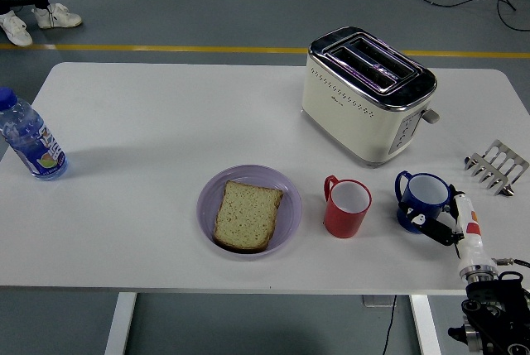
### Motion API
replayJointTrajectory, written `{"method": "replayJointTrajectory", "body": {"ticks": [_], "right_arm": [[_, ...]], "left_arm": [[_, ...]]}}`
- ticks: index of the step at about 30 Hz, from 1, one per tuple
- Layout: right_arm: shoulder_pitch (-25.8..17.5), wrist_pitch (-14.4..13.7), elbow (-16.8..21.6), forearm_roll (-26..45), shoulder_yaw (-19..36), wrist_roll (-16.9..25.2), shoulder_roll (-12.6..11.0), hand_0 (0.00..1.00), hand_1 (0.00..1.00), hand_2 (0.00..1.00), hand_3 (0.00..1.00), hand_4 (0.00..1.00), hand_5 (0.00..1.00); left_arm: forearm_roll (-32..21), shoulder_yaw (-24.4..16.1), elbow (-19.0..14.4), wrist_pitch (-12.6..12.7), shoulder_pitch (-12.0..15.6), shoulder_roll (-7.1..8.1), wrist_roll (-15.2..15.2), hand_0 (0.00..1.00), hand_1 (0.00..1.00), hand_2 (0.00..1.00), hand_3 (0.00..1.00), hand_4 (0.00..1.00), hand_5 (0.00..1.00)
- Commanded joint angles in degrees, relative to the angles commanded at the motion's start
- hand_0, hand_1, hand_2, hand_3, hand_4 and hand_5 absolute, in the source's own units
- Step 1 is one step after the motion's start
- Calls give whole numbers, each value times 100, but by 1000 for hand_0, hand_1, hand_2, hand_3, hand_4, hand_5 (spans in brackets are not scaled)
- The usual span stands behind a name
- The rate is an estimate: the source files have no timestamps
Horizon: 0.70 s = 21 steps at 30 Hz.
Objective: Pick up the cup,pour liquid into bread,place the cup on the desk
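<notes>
A blue cup (422, 199) stands upright on the white table (166, 131) at the right, its handle toward the left. My right hand (451, 227) comes in from the lower right corner. Its fingers are around the cup, one across its near side and one at its far right side. A red cup (346, 207) stands upright to the left of the blue one. Further left, a slice of bread (247, 214) lies on a purple plate (286, 198). My left arm is out of view.
A cream toaster (367, 94) stands behind the cups. A metal toast rack (496, 166) sits at the right edge and a water bottle (29, 137) at the far left. A person's feet (33, 16) show on the floor, top left.
</notes>
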Motion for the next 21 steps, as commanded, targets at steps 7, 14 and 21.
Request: {"method": "replayJointTrajectory", "body": {"ticks": [7, 14, 21], "right_arm": [[-19, 49, -30, -102, 51, -39, 6, 515, 494, 620, 698, 843, 2], [-24, 72, -31, -159, 87, -28, 7, 544, 524, 685, 782, 855, 2], [-32, 107, -7, -207, 145, 28, 4, 582, 562, 756, 854, 872, 2]], "left_arm": [[-24, 16, 0, -3, 0, 2, -3, 347, 331, 414, 694, 427, 998], [-26, 21, 0, -9, -4, 3, -3, 348, 331, 414, 694, 427, 998], [-31, 27, 0, -16, -9, 7, -3, 347, 331, 414, 694, 426, 998]]}}
